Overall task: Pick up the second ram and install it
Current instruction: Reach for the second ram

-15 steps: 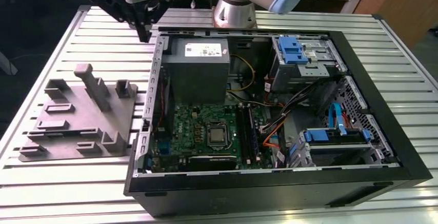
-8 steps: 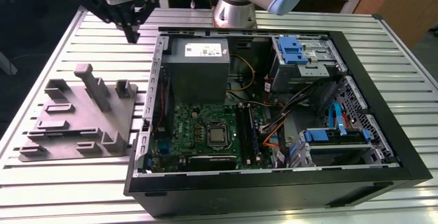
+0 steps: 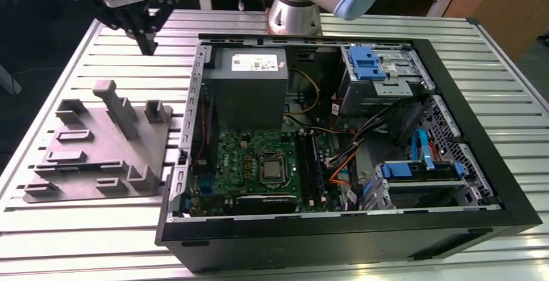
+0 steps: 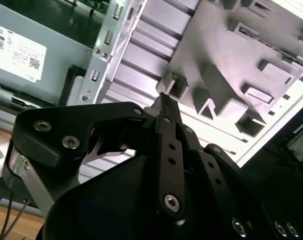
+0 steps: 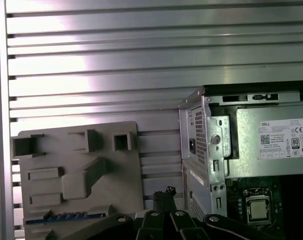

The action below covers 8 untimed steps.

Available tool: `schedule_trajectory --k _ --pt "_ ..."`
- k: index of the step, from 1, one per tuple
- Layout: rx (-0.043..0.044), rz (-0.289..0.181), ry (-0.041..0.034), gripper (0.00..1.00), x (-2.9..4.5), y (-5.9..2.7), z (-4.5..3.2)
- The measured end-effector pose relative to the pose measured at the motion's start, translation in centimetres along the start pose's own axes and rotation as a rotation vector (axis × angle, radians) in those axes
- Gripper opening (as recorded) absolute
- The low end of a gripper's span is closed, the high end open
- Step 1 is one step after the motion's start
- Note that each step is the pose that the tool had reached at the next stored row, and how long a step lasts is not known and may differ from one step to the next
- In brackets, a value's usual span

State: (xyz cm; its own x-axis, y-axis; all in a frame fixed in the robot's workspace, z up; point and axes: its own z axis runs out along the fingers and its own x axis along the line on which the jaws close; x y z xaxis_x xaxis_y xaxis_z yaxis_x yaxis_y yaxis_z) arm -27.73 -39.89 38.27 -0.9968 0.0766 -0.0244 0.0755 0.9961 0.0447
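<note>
- My end effector (image 3: 148,48) hangs above the counter (image 3: 86,229), its fingers drawn together at the tips and holding nothing; both wrist views show the tips meeting (image 4: 164,100) (image 5: 166,192).
- In the exterior view I sit at about 10 o'clock from the open computer case (image 3: 326,245), just past the 12 o'clock end of the grey fixture (image 3: 94,159).
- The second ram (image 5: 66,216) stands on edge in a slot of that fixture, showing as a thin blue strip in the first wrist view.
- It rests toward the fixture's 6 o'clock end, well apart from my fingertips; I touch neither it nor the fixture.
- The fixture lies on the counter at 9 o'clock from the case, just beside its wall.
</note>
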Motion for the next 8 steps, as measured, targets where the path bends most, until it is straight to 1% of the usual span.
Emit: schedule_trajectory --k 4,8 --pt "-0.0001 0.000 -0.0002 0.10 1.23 -0.10 0.08" --pt "-0.0001 0.000 -0.0001 0.10 2.11 -0.17 0.11"
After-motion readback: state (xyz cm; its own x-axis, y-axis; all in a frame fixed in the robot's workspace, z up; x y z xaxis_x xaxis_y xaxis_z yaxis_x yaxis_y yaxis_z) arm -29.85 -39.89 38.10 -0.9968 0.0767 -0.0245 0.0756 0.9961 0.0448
